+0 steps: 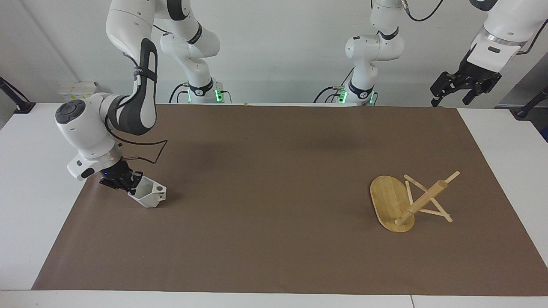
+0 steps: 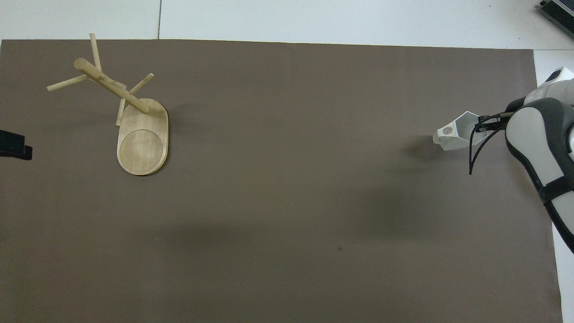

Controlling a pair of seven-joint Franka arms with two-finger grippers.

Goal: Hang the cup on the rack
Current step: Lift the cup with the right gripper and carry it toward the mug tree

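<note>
A wide bare stretch of brown mat (image 1: 265,192) separates the cup (image 1: 150,194) at the right arm's end from the rack (image 1: 411,201). The rack's tilted post and crossed pegs crowd its own corner.

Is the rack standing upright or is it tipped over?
Upright. The rack rests with its flat oval base on the brown mat, and its post rises from that base.

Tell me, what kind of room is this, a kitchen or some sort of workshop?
Most likely a robotics lab or test bench, not a kitchen. Two white robot arms are mounted at a white table covered by a plain brown mat, and the only items are a cup and a rack, against bare walls.
</note>
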